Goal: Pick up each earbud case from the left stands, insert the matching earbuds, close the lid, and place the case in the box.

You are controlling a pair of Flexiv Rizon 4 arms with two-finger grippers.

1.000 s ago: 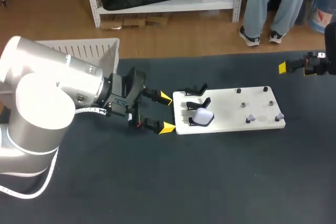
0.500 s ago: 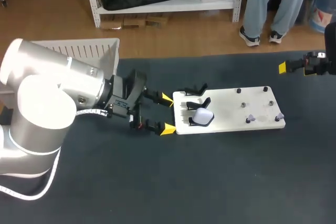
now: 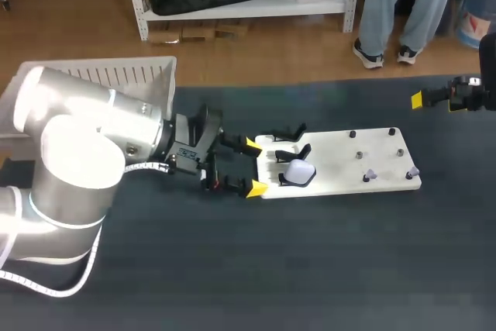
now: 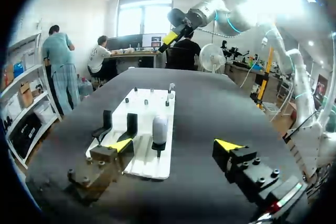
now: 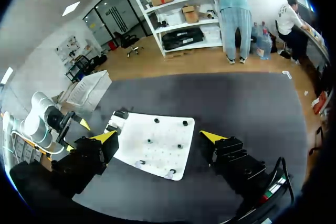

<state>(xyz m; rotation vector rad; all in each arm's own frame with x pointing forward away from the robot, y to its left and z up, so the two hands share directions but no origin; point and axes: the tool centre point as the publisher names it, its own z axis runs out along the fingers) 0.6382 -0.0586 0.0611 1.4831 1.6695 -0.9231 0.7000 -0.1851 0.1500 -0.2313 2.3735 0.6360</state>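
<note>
Your left gripper [image 3: 254, 167] is spread wide and grips nothing. Its yellow tips are at the near end of the flat white board [image 3: 329, 145], one of them over the board's corner. Just ahead of it, roughly in line with the gap between the fingers but not yet inside it, the white rounded earbud case [image 4: 159, 125] sits upright on the stand nearest that end of the board.

I judge the step in hand to be the first pick: the approach is lined up and the grasp is not yet made. The next move calls for you to carry the fingers on until they flank the case. Then close on its two sides and lift it straight up off its stand, keeping clear of the stand beside it.

Your right gripper [image 5: 158, 136] hangs open and empty, high over the table's far right and well apart from the board.

By count there is one case. There are three black stands [image 3: 293, 153], two of them bare. At the board's other end are about six dark pegs [image 3: 359, 154]. Two small pale earbuds [image 3: 372, 174] seem to rest there, though they are too small to be sure of. One white slatted box [image 3: 128, 74] waits at the table's left rear.
</note>
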